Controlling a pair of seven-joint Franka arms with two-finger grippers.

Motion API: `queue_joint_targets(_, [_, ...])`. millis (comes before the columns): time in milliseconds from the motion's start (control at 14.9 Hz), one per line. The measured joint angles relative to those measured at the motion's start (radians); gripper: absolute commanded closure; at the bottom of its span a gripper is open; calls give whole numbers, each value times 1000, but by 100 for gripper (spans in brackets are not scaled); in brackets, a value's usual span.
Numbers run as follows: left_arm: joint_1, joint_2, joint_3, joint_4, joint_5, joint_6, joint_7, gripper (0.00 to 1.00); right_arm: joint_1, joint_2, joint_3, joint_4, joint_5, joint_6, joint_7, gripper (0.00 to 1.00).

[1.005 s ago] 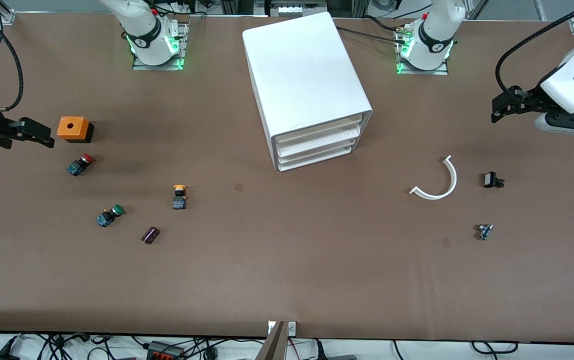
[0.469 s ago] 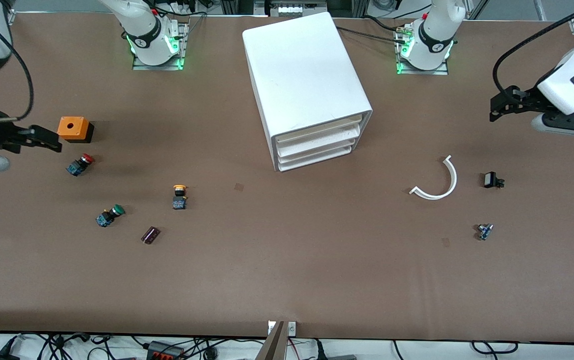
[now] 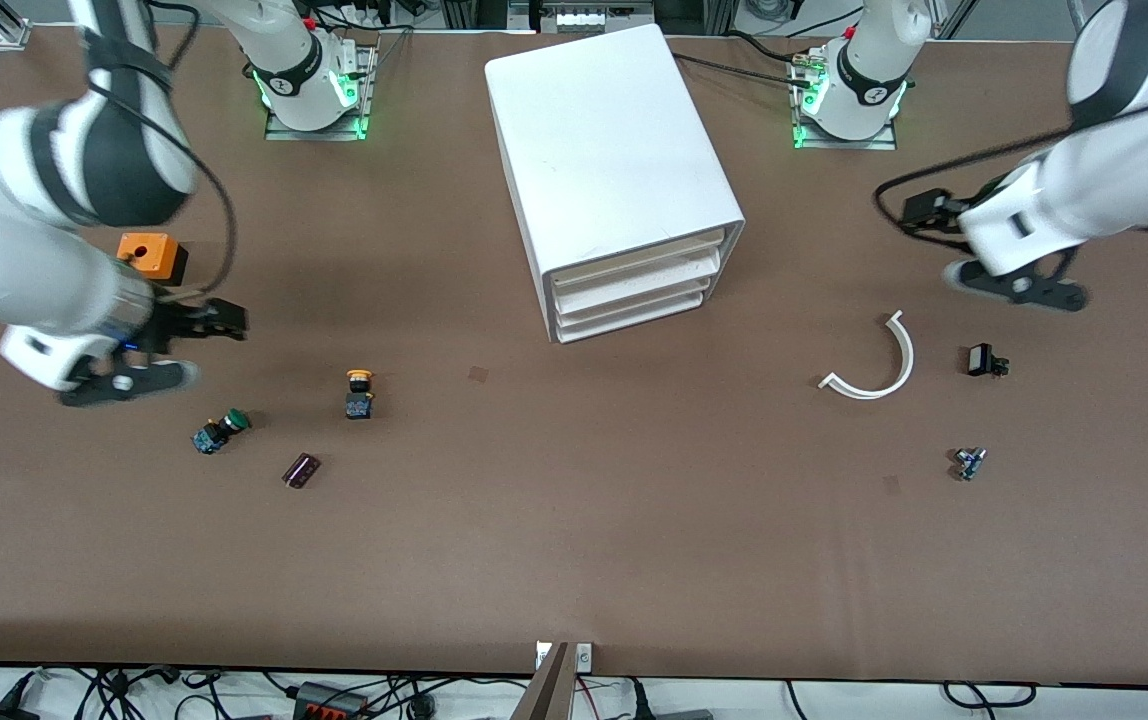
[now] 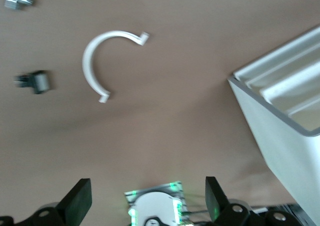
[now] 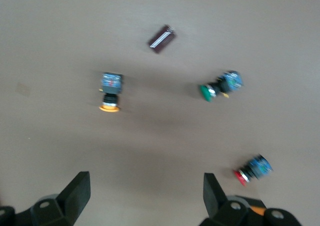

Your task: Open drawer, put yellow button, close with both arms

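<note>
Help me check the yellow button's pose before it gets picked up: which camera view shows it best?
The right wrist view shows the yellow button best: large, unobstructed, lying on its side, cap and blue-black body both clear. The front view shows it small on the table, nearer the camera than the cabinet. The left wrist view does not show it.

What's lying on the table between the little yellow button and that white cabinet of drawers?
Only bare brown table, plus a small dark patch, lies between the yellow button and the cabinet, seen in the front view.
</note>
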Motion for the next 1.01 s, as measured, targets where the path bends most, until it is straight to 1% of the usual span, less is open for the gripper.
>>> queue_joint_targets(134, [-3,65,-5,0,-141,-2,35,0,28,54,0,-1,27,34,1,0])
queue_joint_targets(268, [2,136,-4,0,-330,-2,98,0,36,115,0,-3,38,74,1,0])
queue_joint_targets(402, [8,212,-3,-2,-514,4,208,0,42,175,0,-4,40,117,1,0])
queue_joint_targets(536, [11,283,-2,-7,-666,33,334,0,52,227,0,-4,44,165,1,0])
queue_joint_targets(670, [12,327,-2,-39,-787,72,448,0,58,272,0,-3,69,207,7,0])
queue_joint_targets(871, [12,353,-2,-134,-925,110,629,12,62,325,0,-3,82,251,10,0])
queue_joint_targets(1005, [11,366,-2,-187,-979,115,715,16,72,351,0,-3,83,265,21,0])
